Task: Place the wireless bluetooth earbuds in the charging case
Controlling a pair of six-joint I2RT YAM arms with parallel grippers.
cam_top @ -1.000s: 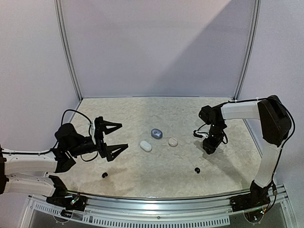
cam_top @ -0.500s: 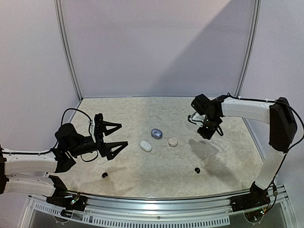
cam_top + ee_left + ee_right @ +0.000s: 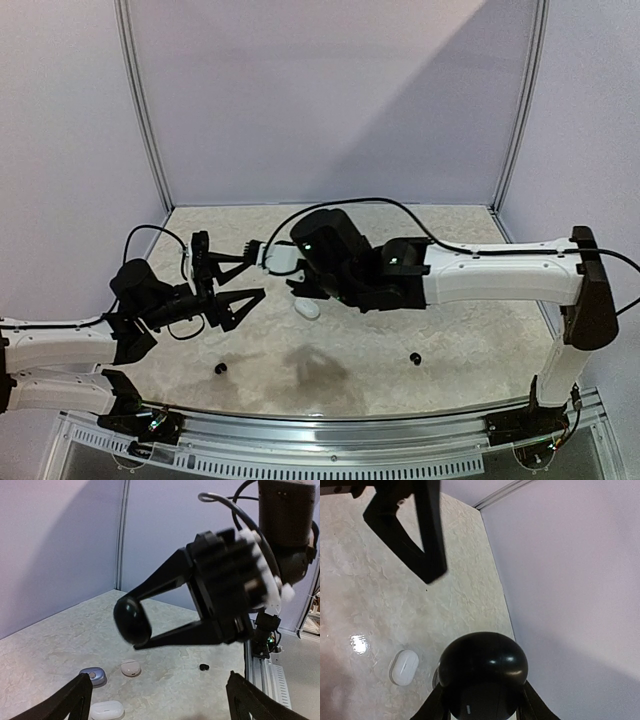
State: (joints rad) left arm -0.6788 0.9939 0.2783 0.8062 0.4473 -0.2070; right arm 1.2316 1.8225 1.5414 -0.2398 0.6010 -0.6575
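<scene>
My right gripper is shut on a glossy black pebble-shaped charging case, holding it in the air above the table. In the right wrist view the same case fills the space between the right gripper fingers. In the top view the right gripper is just to the right of my left gripper. The left gripper stands wide open with nothing in it. Two tiny black earbuds lie on the table; one black earbud shows in the left wrist view.
A white case lies mid-table under the right arm. The left wrist view also shows a blue-grey case and a beige case beside it. White walls and metal posts bound the table.
The right arm rose from the table's right side and swung far left, carrying the black case up to the left gripper. The left gripper barely moved.
</scene>
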